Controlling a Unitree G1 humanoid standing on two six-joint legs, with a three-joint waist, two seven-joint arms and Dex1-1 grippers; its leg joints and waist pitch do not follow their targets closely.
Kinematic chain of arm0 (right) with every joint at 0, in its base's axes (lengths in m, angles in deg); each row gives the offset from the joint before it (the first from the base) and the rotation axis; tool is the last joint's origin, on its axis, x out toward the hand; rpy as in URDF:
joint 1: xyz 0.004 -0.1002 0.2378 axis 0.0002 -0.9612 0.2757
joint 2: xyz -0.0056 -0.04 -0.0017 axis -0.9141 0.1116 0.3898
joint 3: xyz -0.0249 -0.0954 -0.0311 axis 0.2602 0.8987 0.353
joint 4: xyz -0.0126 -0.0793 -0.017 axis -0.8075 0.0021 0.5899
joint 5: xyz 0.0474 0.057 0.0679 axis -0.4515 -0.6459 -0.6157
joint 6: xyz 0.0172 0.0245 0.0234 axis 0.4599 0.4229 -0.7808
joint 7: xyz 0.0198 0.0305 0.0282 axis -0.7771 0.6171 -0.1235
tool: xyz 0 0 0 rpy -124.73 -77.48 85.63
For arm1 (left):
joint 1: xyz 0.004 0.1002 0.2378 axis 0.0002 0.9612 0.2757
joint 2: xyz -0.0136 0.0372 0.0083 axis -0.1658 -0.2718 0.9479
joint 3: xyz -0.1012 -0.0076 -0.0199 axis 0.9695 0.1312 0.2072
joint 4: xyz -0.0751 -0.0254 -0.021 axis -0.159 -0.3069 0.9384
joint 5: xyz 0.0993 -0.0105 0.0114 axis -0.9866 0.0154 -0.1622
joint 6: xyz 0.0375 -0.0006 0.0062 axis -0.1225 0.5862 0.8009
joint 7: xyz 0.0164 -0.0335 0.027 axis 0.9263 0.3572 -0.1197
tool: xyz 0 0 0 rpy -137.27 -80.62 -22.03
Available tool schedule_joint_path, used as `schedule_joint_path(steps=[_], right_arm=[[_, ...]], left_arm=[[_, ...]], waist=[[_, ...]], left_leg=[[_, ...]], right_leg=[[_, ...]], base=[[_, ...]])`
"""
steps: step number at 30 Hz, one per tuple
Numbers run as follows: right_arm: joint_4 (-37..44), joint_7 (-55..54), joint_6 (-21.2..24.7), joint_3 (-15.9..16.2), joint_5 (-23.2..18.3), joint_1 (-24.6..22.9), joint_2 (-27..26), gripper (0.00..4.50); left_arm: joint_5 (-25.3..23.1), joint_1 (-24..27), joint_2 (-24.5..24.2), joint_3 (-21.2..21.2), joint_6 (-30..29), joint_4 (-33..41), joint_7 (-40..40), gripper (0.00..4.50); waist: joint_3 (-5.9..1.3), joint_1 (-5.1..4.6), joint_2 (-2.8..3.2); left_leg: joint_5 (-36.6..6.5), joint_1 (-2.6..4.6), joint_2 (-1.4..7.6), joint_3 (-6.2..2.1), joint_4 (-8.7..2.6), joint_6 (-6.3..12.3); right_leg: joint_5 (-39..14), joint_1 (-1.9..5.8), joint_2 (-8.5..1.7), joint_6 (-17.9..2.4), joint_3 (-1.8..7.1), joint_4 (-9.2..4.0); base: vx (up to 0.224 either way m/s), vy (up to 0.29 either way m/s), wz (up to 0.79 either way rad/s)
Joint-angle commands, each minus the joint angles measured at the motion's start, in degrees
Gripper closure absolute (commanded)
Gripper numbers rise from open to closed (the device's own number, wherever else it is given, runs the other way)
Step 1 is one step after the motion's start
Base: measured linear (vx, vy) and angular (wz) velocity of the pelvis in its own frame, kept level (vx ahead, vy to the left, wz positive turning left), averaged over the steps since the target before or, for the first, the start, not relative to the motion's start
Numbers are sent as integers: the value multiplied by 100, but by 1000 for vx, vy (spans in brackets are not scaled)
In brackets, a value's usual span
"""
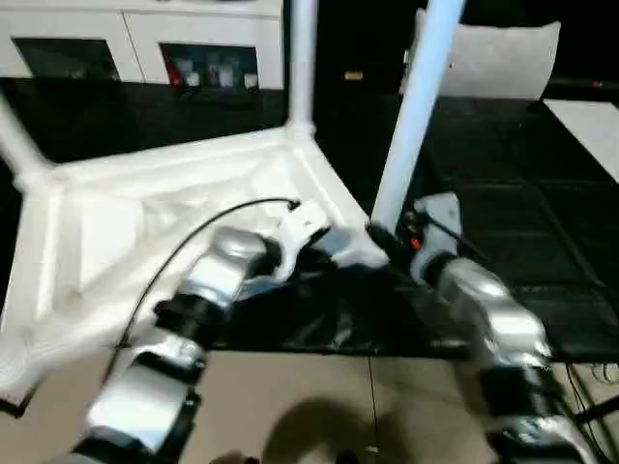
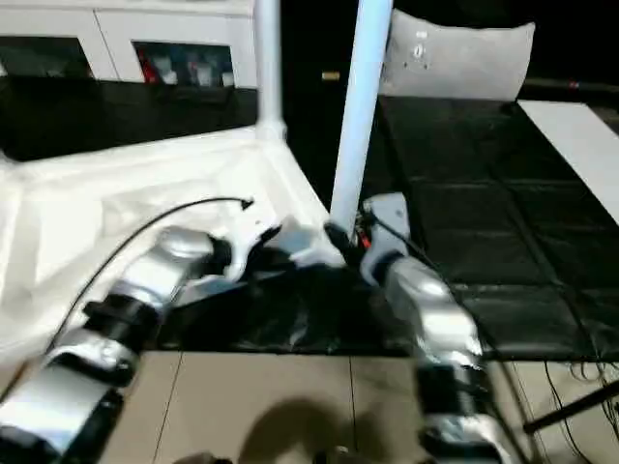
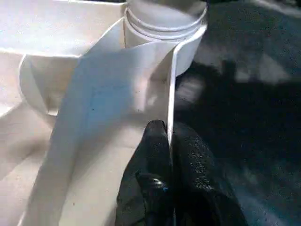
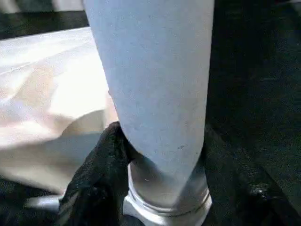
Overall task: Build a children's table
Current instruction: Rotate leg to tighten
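Observation:
The children's table lies upside down and tilted; its white ribbed tabletop (image 1: 174,222) fills the left of the eye views. A leg (image 1: 302,58) rises from the far corner socket, and another leg (image 1: 14,145) shows at the left edge. A third long white leg (image 1: 416,106) stands in the near right corner socket (image 3: 164,23). My left gripper (image 3: 168,129) is shut on the thin rim wall (image 3: 171,84) of the tabletop just below that socket. My right gripper (image 4: 164,155) is closed around the base of the same leg (image 4: 155,80), one black finger (image 4: 101,165) pressed on its side.
A white cabinet with glass doors (image 1: 193,48) stands at the back. A flat grey-white cushion panel (image 1: 503,58) leans at the back right. A black-covered work table stands under and right of the children's table, with beige floor (image 1: 338,406) near me and cables (image 1: 590,387) at the right.

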Motion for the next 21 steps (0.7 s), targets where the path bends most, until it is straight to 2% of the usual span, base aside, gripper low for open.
schedule_joint_path(steps=[1,3,4,7,8,11,13,14,15,17,21], right_arm=[[-265,10,-29,491,-76,57,-500,254],[-303,-182,-126,466,-18,83,-606,186],[-303,-186,-128,465,-16,84,-608,186],[-195,-298,-173,443,37,21,-667,164],[-116,-327,-211,417,55,-43,-652,149],[15,-237,-301,409,59,-166,-531,127],[125,-97,-414,432,57,-272,-385,102],[416,412,-535,442,-56,-523,-6,92],[477,526,-548,437,-89,-575,75,80],[666,907,-572,385,-207,-740,353,70],[887,1577,-593,232,-397,-924,905,26]], left_arm=[[192,-298,504,91,140,320,520,450],[99,-255,590,48,151,381,703,450],[96,-254,592,46,152,383,707,450],[6,-242,595,3,166,390,808,450],[-30,-244,544,-27,181,365,832,450],[-80,-240,425,-73,243,323,779,450],[-97,-223,347,-82,294,317,706,450],[-97,-178,182,-111,376,322,465,450],[-99,-167,145,-121,400,322,411,450],[-115,-122,3,-179,506,316,193,450],[-161,-33,-293,-360,825,256,-321,450]], waist=[[-459,26,-3],[-457,48,0],[-459,59,21],[-456,63,31],[-459,67,59],[-465,59,54],[-464,55,44],[-468,57,43],[-459,71,34],[-462,70,39],[-455,97,35]], left_leg=[[-476,77,488,-310,-389,347],[-446,77,483,-296,-385,417],[-438,77,486,-298,-392,432],[-485,80,495,-307,-398,445],[-504,84,494,-308,-397,435],[-558,69,499,-317,-403,428],[-570,61,492,-316,-398,453],[-573,60,489,-314,-394,480],[-570,50,476,-306,-386,536],[-561,50,492,-306,-384,598],[-555,51,492,-310,-385,604]], right_leg=[[-1162,344,-677,-1173,438,-489],[-1052,338,-679,-1174,448,-485],[-1009,343,-676,-1164,447,-480],[-1016,351,-680,-1163,445,-480],[-1027,352,-681,-1165,444,-480],[-977,364,-688,-1158,448,-474],[-948,374,-690,-1150,448,-478],[-943,379,-692,-1146,445,-487],[-929,394,-677,-1101,450,-489],[-909,377,-681,-1130,450,-485],[-1064,373,-681,-1093,445,-493]], base=[[0,0,0],[0,0,0],[0,0,0],[0,0,0],[0,0,0],[0,0,0],[0,0,0],[0,0,0],[0,0,0],[0,0,0],[0,0,0]])
